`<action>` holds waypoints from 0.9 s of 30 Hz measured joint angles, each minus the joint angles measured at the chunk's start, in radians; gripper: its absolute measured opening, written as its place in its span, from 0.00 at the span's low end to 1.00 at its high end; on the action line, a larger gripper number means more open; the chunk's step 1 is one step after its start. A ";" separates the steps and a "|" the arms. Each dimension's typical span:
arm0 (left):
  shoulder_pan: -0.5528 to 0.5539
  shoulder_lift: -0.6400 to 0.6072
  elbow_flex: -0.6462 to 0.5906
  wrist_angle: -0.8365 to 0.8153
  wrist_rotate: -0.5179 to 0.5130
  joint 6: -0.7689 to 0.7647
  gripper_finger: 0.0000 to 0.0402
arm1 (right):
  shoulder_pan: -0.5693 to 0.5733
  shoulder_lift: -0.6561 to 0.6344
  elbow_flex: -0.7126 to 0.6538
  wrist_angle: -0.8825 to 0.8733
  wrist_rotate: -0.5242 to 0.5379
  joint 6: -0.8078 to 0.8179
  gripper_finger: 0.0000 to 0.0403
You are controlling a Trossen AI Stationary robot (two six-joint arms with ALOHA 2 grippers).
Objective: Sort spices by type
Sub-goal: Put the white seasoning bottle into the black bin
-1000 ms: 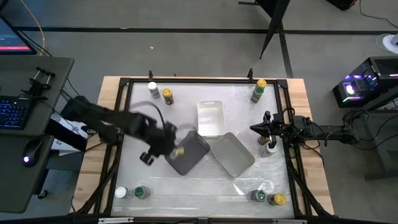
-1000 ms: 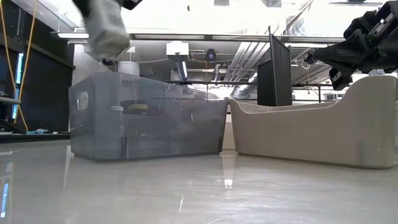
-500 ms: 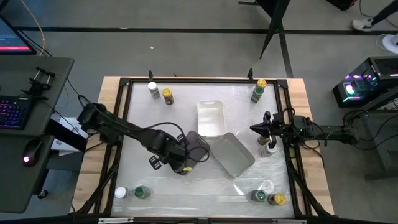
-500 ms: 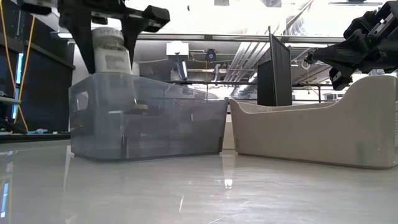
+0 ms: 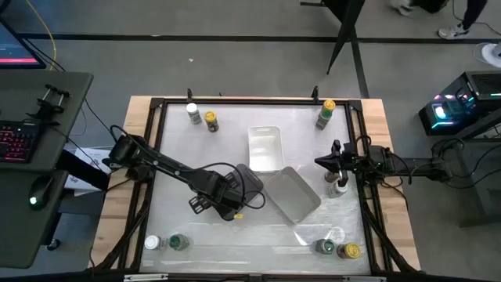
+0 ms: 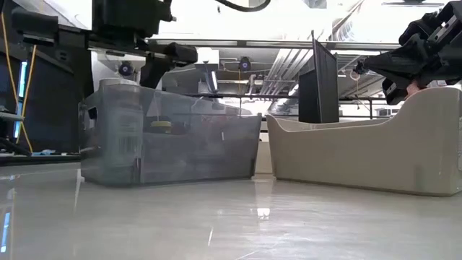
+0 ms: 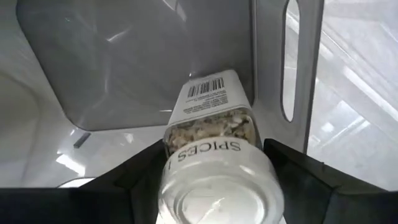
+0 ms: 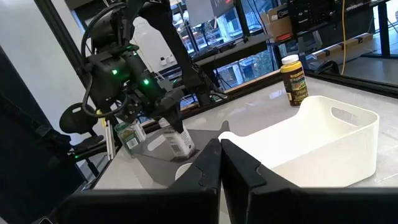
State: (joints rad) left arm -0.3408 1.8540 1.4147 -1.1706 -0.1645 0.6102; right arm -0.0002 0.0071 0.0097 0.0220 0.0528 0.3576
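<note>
My left gripper point(image 5: 228, 200) reaches down into the dark grey tray point(image 5: 249, 178) and is part open around a white-lidded spice jar point(image 7: 211, 106) with a barcode label. Seen through the tray's wall in the low view, the jar point(image 6: 127, 137) stands beside a yellow-lidded jar point(image 6: 160, 126) that is behind the tray. The right wrist view shows this jar point(image 8: 178, 142) upright in the tray. My right gripper point(image 5: 319, 163) waits shut at the table's right side, above a white-lidded jar point(image 5: 337, 186). My left gripper point(image 7: 217, 180) is open around the jar's upper body just under the white lid point(image 7: 210, 152), one finger point(image 7: 140, 180) on each side. The fingers come from above, pointing down. The jar stands upright below them inside the grey tray.
A white tray point(image 5: 264, 147) and a light grey tray point(image 5: 292, 195) lie beside the dark one. Loose jars stand at the far left point(image 5: 193, 113) point(image 5: 210, 120), far right point(image 5: 325, 113), near left point(image 5: 152, 243) point(image 5: 178, 242) and near right point(image 5: 325, 247) point(image 5: 351, 251).
My left gripper has gone down over the dark grey tray. The jar it carried has dropped from above the tray's rim to inside the tray. The right arm has kept still.
</note>
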 joint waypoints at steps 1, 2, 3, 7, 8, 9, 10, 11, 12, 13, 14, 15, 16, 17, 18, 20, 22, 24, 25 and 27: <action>0.000 -0.004 0.000 -0.003 -0.001 0.001 0.61 | 0.000 0.000 0.000 0.000 0.000 0.000 0.00; 0.000 -0.007 0.000 -0.008 -0.002 0.002 0.61 | 0.000 0.000 0.000 0.000 0.000 0.000 0.00; 0.000 -0.012 0.001 -0.013 -0.003 0.003 0.61 | 0.000 0.000 0.000 0.000 0.000 0.000 0.00; 0.000 -0.041 0.018 -0.024 -0.002 -0.016 0.61 | 0.000 0.000 0.000 0.000 0.000 0.000 0.00; 0.002 -0.047 0.028 -0.031 -0.002 -0.019 0.61 | 0.000 0.000 0.000 0.000 0.000 0.000 0.00; 0.002 -0.052 0.039 -0.041 -0.002 -0.022 0.61 | 0.000 0.000 0.000 0.000 0.000 0.000 0.00; 0.003 -0.055 0.053 -0.057 -0.003 -0.023 0.61 | 0.000 0.000 0.000 0.000 0.000 0.000 0.00; 0.006 -0.063 0.068 -0.067 -0.005 -0.025 0.61 | 0.000 0.000 0.000 0.000 0.000 0.000 0.00; 0.007 -0.073 0.082 -0.080 -0.009 -0.031 0.61 | 0.000 0.000 0.000 0.000 0.000 0.000 0.00; 0.013 -0.082 0.097 -0.095 -0.014 -0.040 0.61 | 0.000 0.000 0.000 0.000 0.000 0.000 0.00; 0.018 -0.096 0.109 -0.107 -0.018 -0.054 0.62 | 0.000 0.000 0.000 0.000 0.000 0.000 0.00; 0.023 -0.111 0.120 -0.118 -0.023 -0.071 0.62 | 0.000 0.000 0.000 0.000 0.000 0.000 0.00; 0.032 -0.127 0.129 -0.127 -0.026 -0.089 0.62 | 0.000 0.000 0.000 0.000 0.000 0.000 0.00; 0.037 -0.147 0.133 -0.136 -0.029 -0.109 0.62 | 0.000 0.000 0.000 0.000 0.000 0.000 0.00; 0.047 -0.168 0.135 -0.149 -0.035 -0.127 0.62 | 0.000 0.000 0.000 0.000 0.000 0.000 0.00; 0.070 -0.220 0.135 -0.167 -0.066 -0.173 0.62 | 0.000 0.000 0.000 0.000 0.000 0.000 0.00; 0.109 -0.272 0.136 -0.183 -0.116 -0.234 0.62 | 0.000 0.000 0.000 0.000 0.000 0.000 0.00; 0.161 -0.321 0.136 -0.187 -0.156 -0.305 0.62 | 0.000 0.000 0.000 0.000 0.000 0.000 0.00; 0.190 -0.342 0.136 -0.186 -0.164 -0.340 0.62 | 0.000 0.000 0.000 0.000 0.000 0.000 0.00; 0.257 -0.382 0.136 -0.185 -0.166 -0.401 0.62 | 0.000 0.000 0.000 0.000 0.000 0.000 0.00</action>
State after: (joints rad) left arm -0.0838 1.4716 1.5505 -1.3552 -0.3308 0.2094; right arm -0.0002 0.0071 0.0097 0.0222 0.0528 0.3578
